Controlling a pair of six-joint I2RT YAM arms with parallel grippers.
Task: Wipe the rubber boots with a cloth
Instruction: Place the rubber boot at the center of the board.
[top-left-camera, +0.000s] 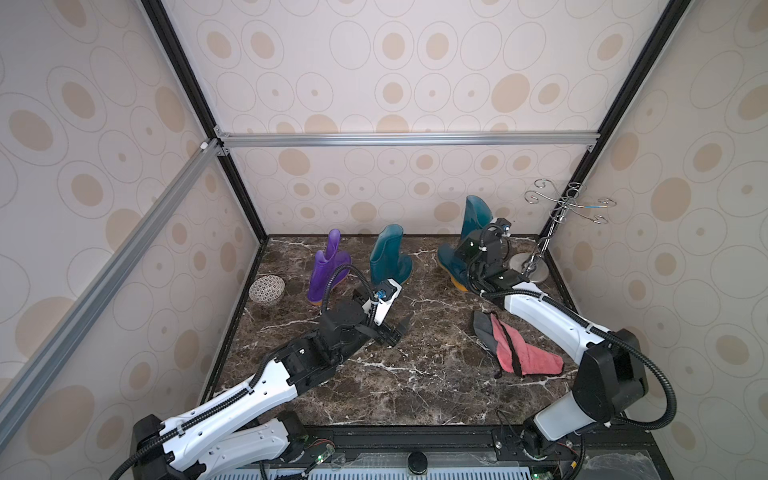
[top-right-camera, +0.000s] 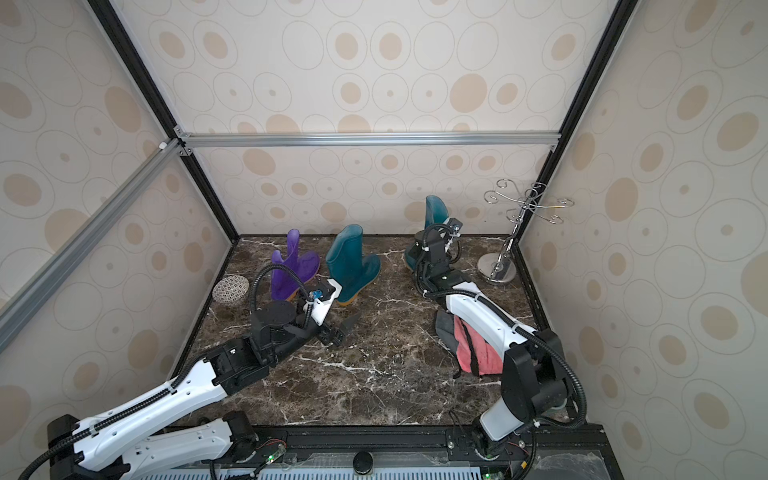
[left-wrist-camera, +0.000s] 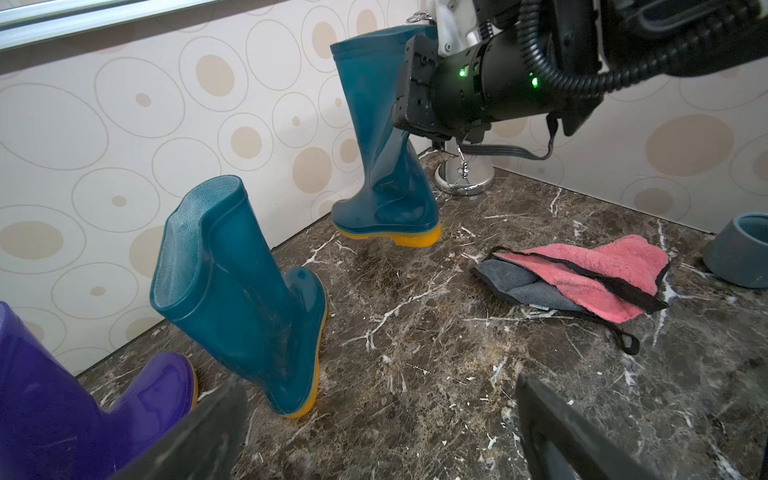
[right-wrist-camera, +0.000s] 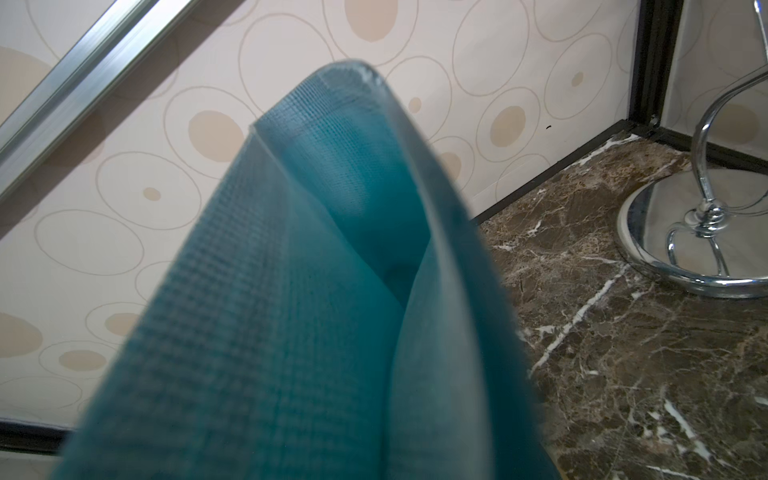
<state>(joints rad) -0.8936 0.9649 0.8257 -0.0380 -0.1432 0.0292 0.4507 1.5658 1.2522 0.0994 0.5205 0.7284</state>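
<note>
Right pincer (top-left-camera: 473, 244) clamped on shaft of tilted teal boot (top-left-camera: 477, 216), back right, beside stand (top-left-camera: 528, 264). Left pincer (top-left-camera: 399, 330) spread wide, empty, over bare counter (top-left-camera: 436, 365). Cloth (top-left-camera: 519, 349) crumpled, right. Purple boot (top-left-camera: 328, 266), second teal boot (top-left-camera: 388, 257) upright at back. Bowl (top-left-camera: 267, 291) at left edge, interior hidden

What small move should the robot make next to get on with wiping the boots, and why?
Probably swing the left hand across to the cloth and close on it. That hand hangs open and empty over the table, where the cloth lies free, and the right hand is shut on the far teal boot, holding it tilted for wiping.
</note>
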